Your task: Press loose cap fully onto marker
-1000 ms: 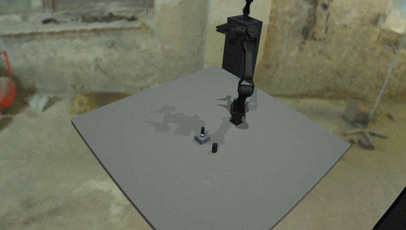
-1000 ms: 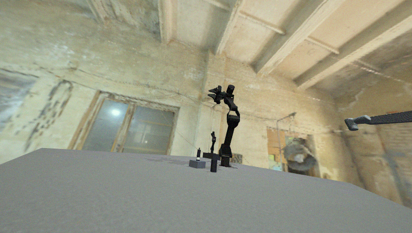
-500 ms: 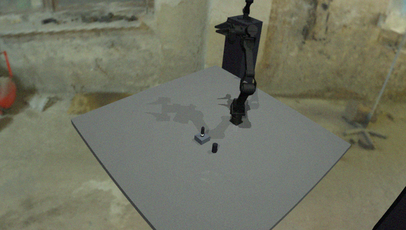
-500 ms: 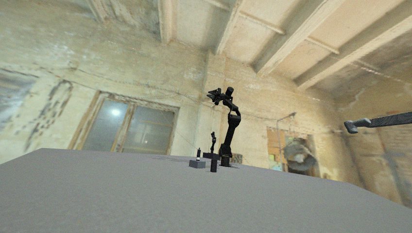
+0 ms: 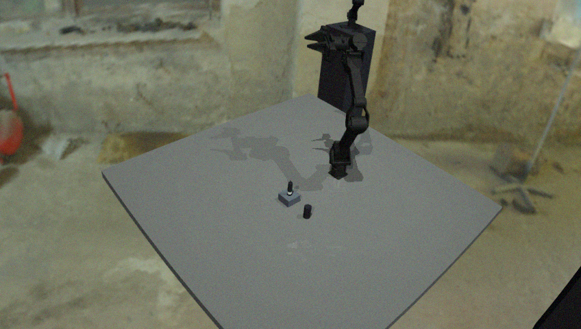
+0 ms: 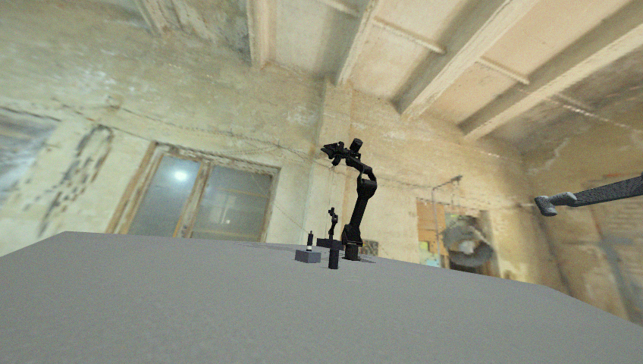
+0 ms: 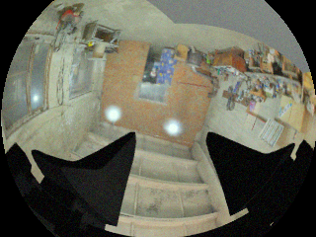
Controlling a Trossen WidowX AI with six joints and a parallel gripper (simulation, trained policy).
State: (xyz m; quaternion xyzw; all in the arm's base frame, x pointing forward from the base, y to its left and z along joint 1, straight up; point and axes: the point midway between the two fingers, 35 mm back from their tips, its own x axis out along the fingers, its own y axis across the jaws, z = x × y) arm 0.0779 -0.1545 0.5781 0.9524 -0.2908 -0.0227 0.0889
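The marker point(image 5: 290, 187) point(image 6: 309, 239) stands upright in the grey holder block point(image 5: 288, 202) point(image 6: 308, 257), its dark upper end bare above a white band. The cap point(image 5: 307, 211) point(image 6: 333, 258), a short dark cylinder, stands upright on the table point(image 5: 244, 252) point(image 6: 180, 306), beside the block and apart from it. My gripper point(image 5: 307, 41) point(image 6: 323, 149) point(image 7: 173, 137) is open and empty, high above the table and far from marker and cap. In the wrist view its two black fingers are apart with only the room between them. Neither marker nor cap shows in the wrist view.
A dark box point(image 5: 346, 73) stands behind the table's far edge, with another small arm point(image 5: 353, 14) point(image 6: 333, 221) on it. A grey arm point(image 6: 604, 191) reaches in at the right of the exterior view. A dark shape point(image 5: 564, 306) fills the lower right corner of the top view.
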